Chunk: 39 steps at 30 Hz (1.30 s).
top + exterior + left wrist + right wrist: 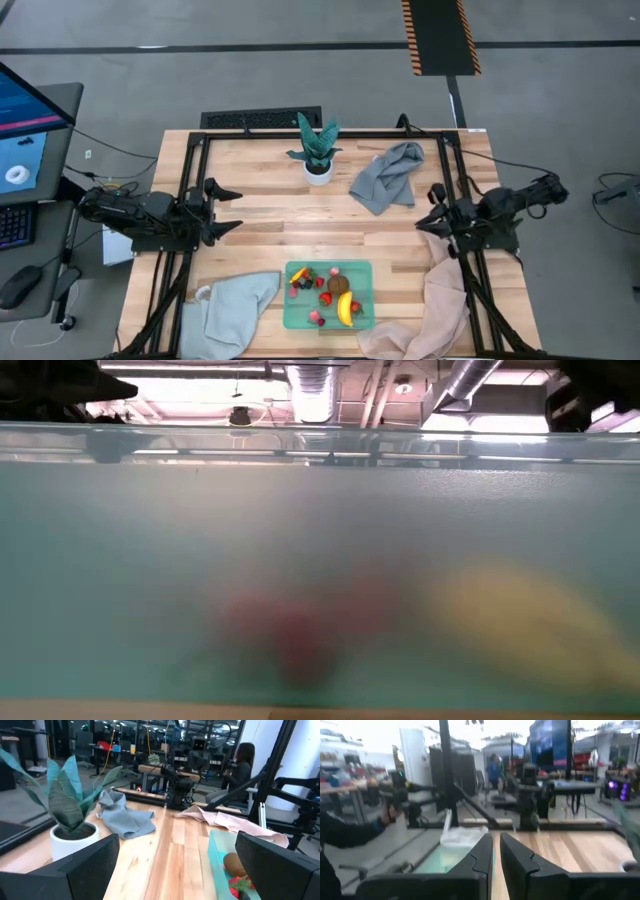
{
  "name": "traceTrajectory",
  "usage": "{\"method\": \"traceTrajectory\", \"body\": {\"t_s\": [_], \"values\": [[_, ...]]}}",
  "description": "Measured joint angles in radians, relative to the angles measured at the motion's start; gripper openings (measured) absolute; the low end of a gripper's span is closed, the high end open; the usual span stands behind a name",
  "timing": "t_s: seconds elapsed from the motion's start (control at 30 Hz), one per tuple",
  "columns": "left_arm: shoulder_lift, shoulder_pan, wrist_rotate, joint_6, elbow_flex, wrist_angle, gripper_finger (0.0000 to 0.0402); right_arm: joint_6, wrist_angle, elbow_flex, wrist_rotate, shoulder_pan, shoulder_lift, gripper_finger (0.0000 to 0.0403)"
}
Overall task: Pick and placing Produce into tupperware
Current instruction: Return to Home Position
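Observation:
The mint-green tupperware (362, 270) stands near the table's front edge, at the middle. In it lie the produce: a yellow banana (345, 310), a brown round piece (338, 284), red strawberries (325, 297) and small dark and yellow pieces. The low view looks through its wall (320, 540), where the banana (530, 620) and a red piece (290, 630) show as blurs. My left gripper (232, 211) is drawn back at the table's left side, open and holding nothing (182, 870). My right gripper (432, 212) is drawn back at the right side, its fingers slightly open with nothing between them (496, 855).
A potted plant (318, 150) stands at the far middle, with a grey cloth (390, 175) to its right. A pale cloth (235, 310) lies at the near left and a pink cloth (430, 310) at the near right. People (242, 765) show in the room behind.

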<state>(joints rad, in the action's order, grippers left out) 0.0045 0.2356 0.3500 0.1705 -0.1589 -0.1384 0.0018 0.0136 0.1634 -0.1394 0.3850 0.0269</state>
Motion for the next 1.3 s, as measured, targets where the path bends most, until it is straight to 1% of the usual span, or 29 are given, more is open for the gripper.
{"method": "traceTrajectory", "body": {"t_s": [0.23, 0.5, 0.63, 0.67, 0.8, 0.87, 0.97, 1.07, 1.13, 1.2, 1.23, 1.3], "values": [[0.000, -0.001, 0.047, -0.001, 0.000, -0.044, 0.0387, 0.032, 0.002, 0.000, 0.000, -0.014, -0.001, 0.0059], [0.000, -0.001, 0.048, 0.000, 0.000, -0.216, 0.0387, 0.024, 0.008, 0.000, 0.003, -0.015, -0.001, 0.0059], [0.000, -0.001, 0.080, 0.000, 0.000, -0.281, 0.0387, 0.004, 0.002, 0.000, -0.002, -0.015, -0.002, 0.0059], [0.000, -0.001, 0.085, -0.004, 0.000, -0.295, 0.0387, 0.001, 0.008, 0.000, -0.004, -0.015, -0.005, 0.0059], [0.000, -0.001, 0.106, -0.107, 0.000, -0.337, 0.0387, -0.003, 0.041, 0.000, -0.002, -0.015, -0.027, 0.0059], [0.000, -0.001, 0.107, -0.109, 0.000, -0.337, 0.0387, -0.017, 0.058, 0.000, -0.002, -0.016, -0.025, 0.0059], [0.000, -0.001, 0.107, -0.064, 0.000, -0.332, 0.0387, 0.001, 0.063, 0.000, -0.033, -0.031, -0.025, 0.0059], [0.000, -0.001, 0.107, -0.034, -0.001, -0.307, 0.0387, 0.022, 0.105, 0.000, -0.039, -0.053, -0.025, 0.0059], [0.000, -0.001, 0.107, -0.033, -0.001, -0.326, 0.0387, 0.031, 0.116, 0.000, -0.048, -0.073, -0.025, 0.0059], [0.000, 0.000, 0.108, 0.011, -0.001, -0.348, 0.0387, 0.043, 0.103, 0.000, -0.049, -0.096, -0.025, 0.0059], [0.000, -0.001, 0.115, 0.044, -0.001, -0.349, 0.0387, 0.043, 0.091, 0.000, -0.047, -0.106, -0.025, 0.0059], [0.000, -0.001, 0.171, 0.108, -0.001, -0.343, 0.0387, 0.039, 0.070, 0.000, -0.045, -0.124, -0.025, 0.0059]]}}
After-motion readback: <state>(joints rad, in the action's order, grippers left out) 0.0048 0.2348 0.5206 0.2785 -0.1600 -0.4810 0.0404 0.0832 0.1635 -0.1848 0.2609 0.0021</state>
